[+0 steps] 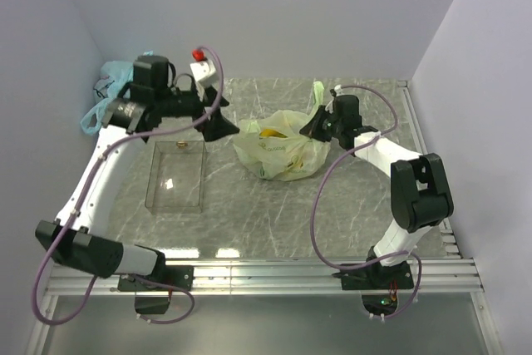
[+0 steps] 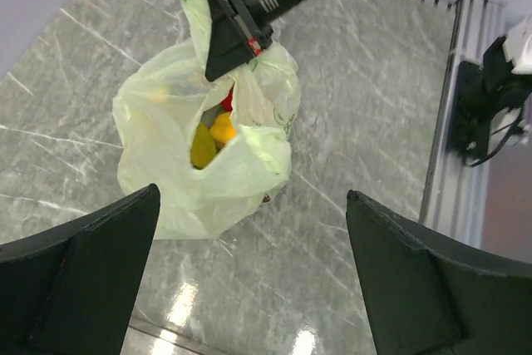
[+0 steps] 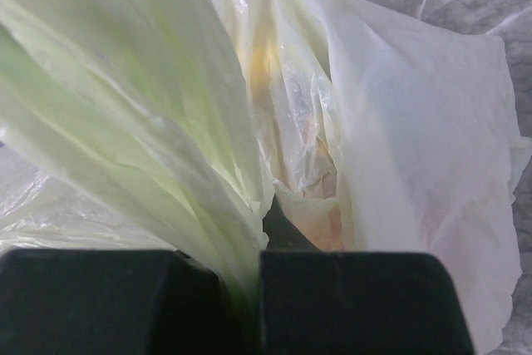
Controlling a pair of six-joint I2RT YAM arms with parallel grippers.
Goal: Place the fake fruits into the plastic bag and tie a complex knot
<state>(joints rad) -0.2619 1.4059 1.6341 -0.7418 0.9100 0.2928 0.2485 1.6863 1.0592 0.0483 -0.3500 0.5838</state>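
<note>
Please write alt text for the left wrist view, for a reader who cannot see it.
A pale green plastic bag lies on a grey marble table, its mouth open on yellow and red fake fruits. The right gripper pinches the bag's upper edge; the left gripper is wide open in the foreground, holding nothing.

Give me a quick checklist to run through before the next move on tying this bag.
1. Fruits inside the bag: yellow ones show through the mouth; whether all are in, cannot tell.
2. Right gripper shut on a handle: ok.
3. Left gripper open and holding nothing: ok.
4. Left gripper facing the bag: ok.
5. Second handle in sight and free to grab: cannot tell.
6. Knot tied: not ok, the mouth is open.
</note>
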